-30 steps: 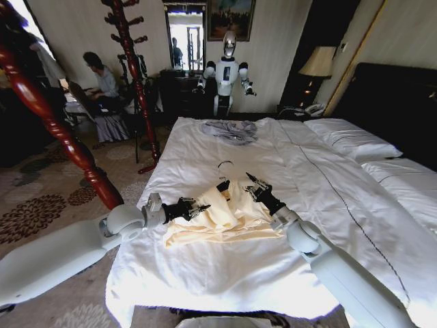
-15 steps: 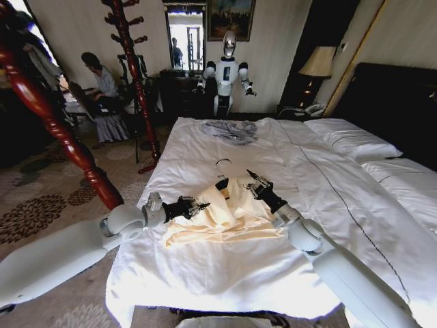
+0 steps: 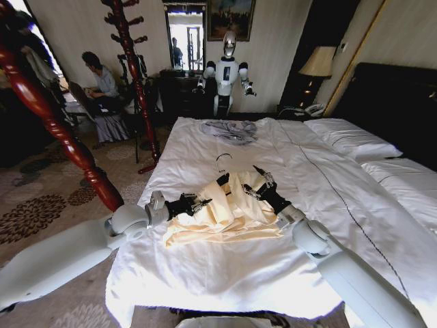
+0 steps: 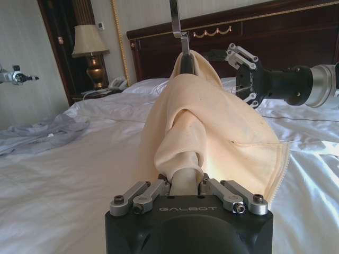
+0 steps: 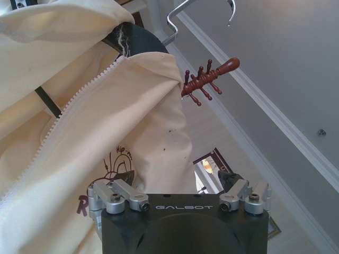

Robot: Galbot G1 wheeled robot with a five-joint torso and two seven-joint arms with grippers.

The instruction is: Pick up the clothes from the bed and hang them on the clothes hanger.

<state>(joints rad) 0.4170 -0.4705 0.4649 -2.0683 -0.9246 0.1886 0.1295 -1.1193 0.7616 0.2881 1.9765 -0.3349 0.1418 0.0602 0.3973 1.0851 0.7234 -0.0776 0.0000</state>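
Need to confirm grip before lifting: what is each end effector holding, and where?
The left end effector is shut on a bunched fold of the shirt, which drapes over the hanger. The right end effector is open beside the shirt, holding nothing.

cream-yellow clothes [image 3: 229, 208], white bed [image 3: 328, 184], black hanger [image 3: 222, 180] w/ silver hook, grey garment [image 3: 231, 130].

Bare bed [image 3: 225, 270] sheet open behind both grippers, heaped clothes [image 3: 222, 212] filling the gap between left gripper [image 3: 203, 202] and right gripper [image 3: 258, 180], hanger [image 3: 222, 179] rising from it, coat stand [image 3: 51, 113] close outside the left arm
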